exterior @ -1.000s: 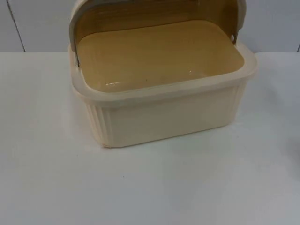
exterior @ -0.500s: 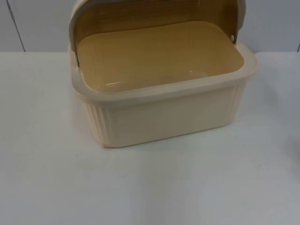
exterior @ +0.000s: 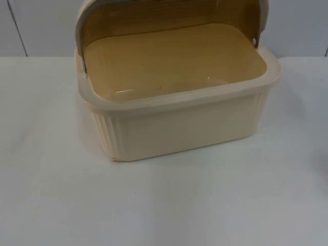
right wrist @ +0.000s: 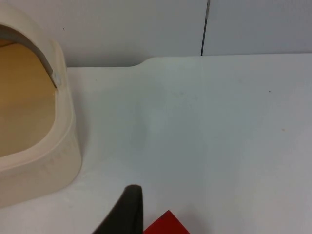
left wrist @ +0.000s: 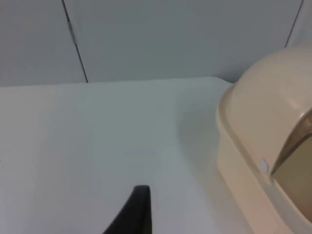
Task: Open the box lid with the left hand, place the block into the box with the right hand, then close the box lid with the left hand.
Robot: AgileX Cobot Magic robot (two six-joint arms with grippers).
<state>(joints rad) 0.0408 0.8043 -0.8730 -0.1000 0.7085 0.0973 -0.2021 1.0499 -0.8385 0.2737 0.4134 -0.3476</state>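
Start at the left side of the white desk (exterior: 51, 195). Your left gripper (left wrist: 139, 212) hangs over the bare top there, well short of the desk's far edge where the grey wall (left wrist: 170, 39) stands. It is just beside the left end of the box (left wrist: 253, 146), but it does not touch it. You can see one black fingertip, so I cannot tell how wide this gripper is or if it has anything in it.

Next, in the top view, look at the middle. The cream box (exterior: 179, 128) sits at the far edge of the desk, right up by the wall. It has ribbed sides and a thick pale rim. Its lid (exterior: 169, 13) is a solid cream cover that looks brown inside, and it is swung up and back, so the box is open. The floor inside is yellow-brown.

Now go to the right side. Your right gripper (right wrist: 126, 214) hangs over the desk, off the right end of the box (right wrist: 44, 146) and apart from it. One black fingertip shows here too. The red block (right wrist: 165, 224) is right beside that fingertip, outside the box, on the right part of the desk. I can see just a corner of the block. I cannot tell if this gripper is holding the block or how wide it is.
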